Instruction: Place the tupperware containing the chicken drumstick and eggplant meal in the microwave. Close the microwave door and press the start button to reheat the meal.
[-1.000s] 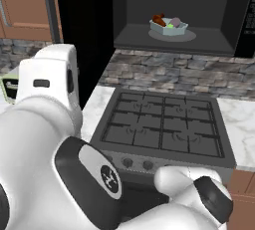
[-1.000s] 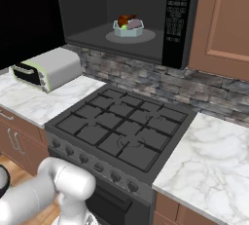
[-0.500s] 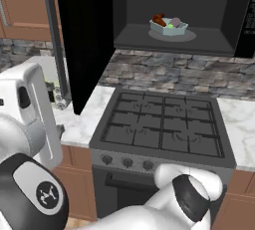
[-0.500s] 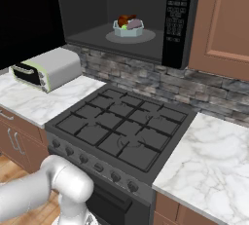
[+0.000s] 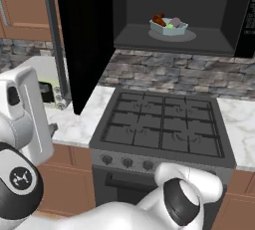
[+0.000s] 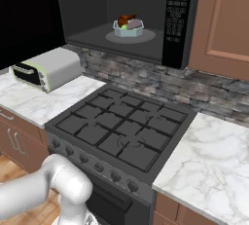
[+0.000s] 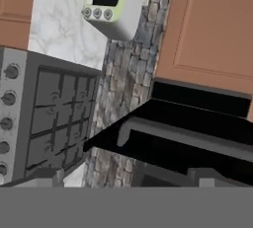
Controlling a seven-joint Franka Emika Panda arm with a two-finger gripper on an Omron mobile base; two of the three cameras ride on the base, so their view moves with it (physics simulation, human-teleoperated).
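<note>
Closing step next: microwave [image 5: 174, 12] holds the tupperware [image 5: 169, 27] on its turntable, drumstick and eggplant inside. Microwave door [image 5: 82, 40] stands swung out at 9 o'clock; its bar handle [image 7: 183, 134] faces the hand. Arm folded low left, fingers wide, holding nothing. Next: push door shut.

A black gas stove [image 6: 121, 131] sits between marble counters [image 6: 209, 170]; left of the stove, a pale-green toaster oven [image 6: 46, 69], seemingly shut.
</note>
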